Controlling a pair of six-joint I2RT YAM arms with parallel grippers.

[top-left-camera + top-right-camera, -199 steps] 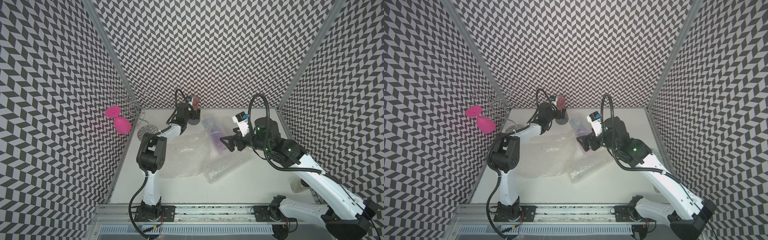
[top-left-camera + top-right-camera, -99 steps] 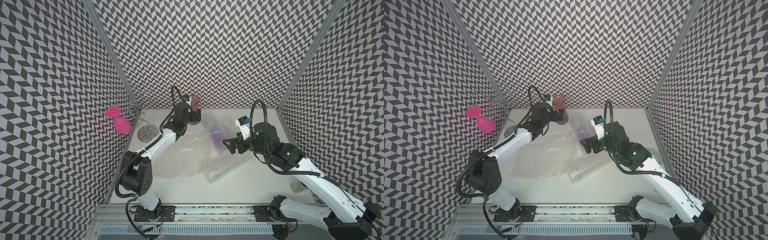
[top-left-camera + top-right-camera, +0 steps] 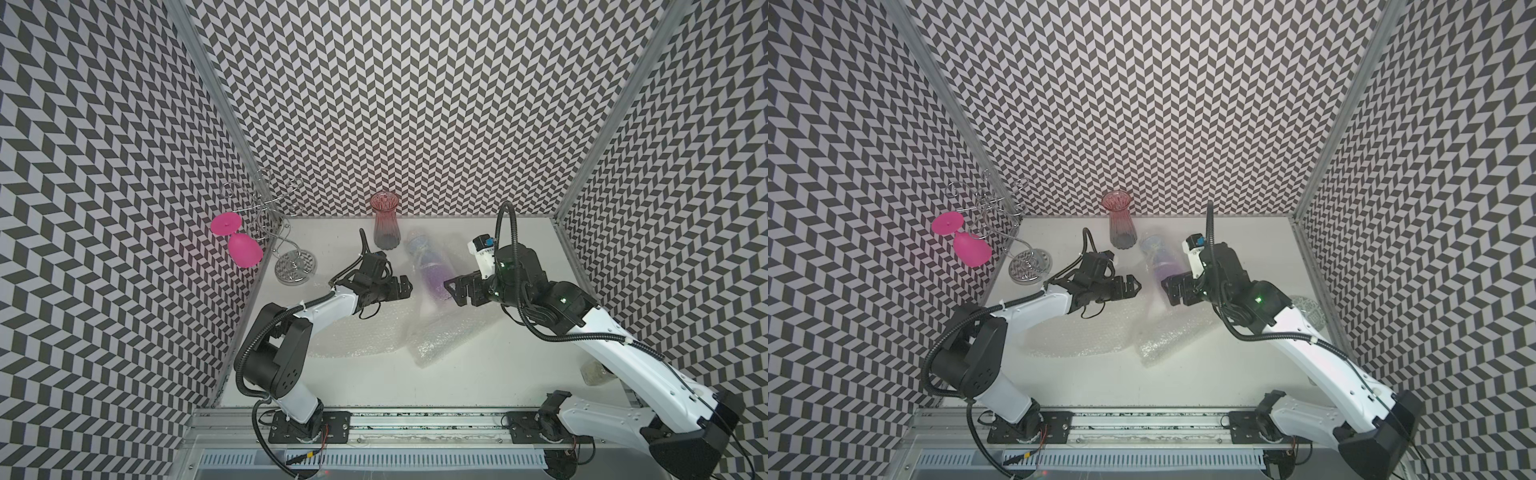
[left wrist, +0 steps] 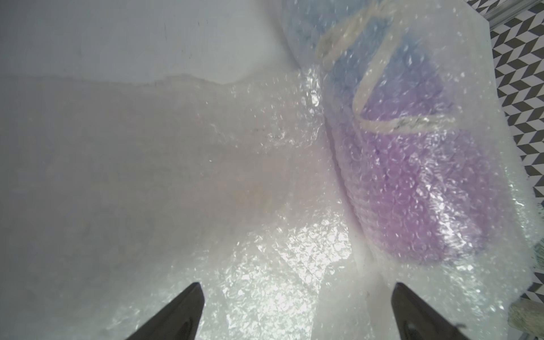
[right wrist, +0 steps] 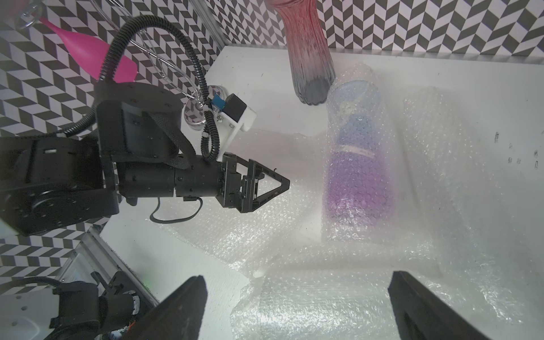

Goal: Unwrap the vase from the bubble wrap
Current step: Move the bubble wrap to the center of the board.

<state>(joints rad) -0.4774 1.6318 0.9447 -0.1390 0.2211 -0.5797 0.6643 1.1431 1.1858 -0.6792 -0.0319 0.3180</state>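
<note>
Nearest to the robot, loose sheets of bubble wrap (image 3: 357, 332) are lying flat on the table (image 3: 374, 386), in front of the vase (image 3: 432, 270). The vase is lying on its side inside a clear bubble roll, purple at the near end and blue at the far end, not yet unwrapped. The left fingers (image 3: 402, 286) are hovering just beside the vase on its left and the right fingers (image 3: 457, 291) just beside it on its right; both pairs are standing wide apart and holding nothing. Behind the vase a red vase (image 3: 385, 226) is standing upright, very near its far end; I cannot tell if they are touching. The risk, I am thinking, is there: a quick pull on the roll may be sending the round vase rolling into the red one, or the fingers may be catching only a loose sheet.
</note>
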